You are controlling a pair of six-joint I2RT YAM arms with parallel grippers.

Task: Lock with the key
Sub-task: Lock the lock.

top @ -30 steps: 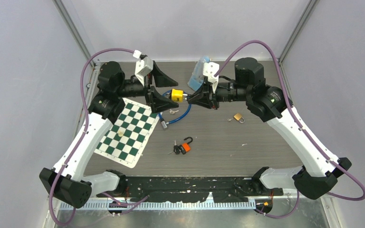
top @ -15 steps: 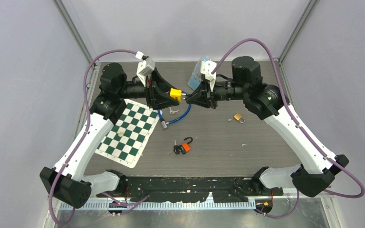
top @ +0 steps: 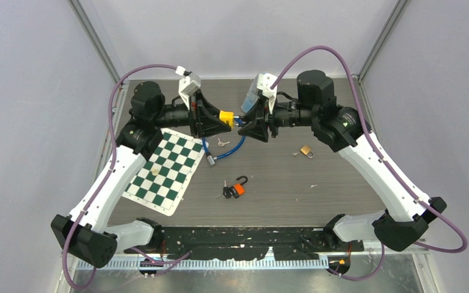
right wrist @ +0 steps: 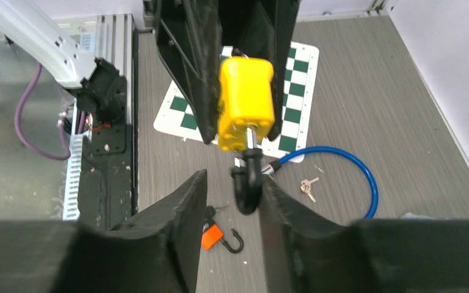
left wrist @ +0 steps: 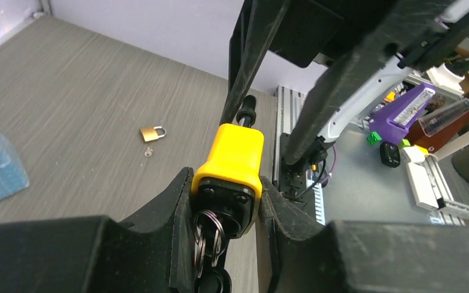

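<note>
Grey table (top: 342,183), seen from above. Checkered mat (top: 166,168), left of centre. Left gripper (left wrist: 227,198) and right gripper (right wrist: 235,180) meet tip to tip at upper centre. Blue cable lock (top: 229,148) lies on the table just below them. Yellow padlock (left wrist: 232,155): held off the table, body clamped between the left gripper's fingers. Its black shackle (right wrist: 247,183) sits between the right gripper's fingers, which stand apart, a gap showing on one side. Orange padlock (top: 239,188), centre, shackle swung open. Brass padlock (top: 307,151), right of centre. Keys (left wrist: 207,235) hang below the yellow padlock's body in the left wrist view.
</note>
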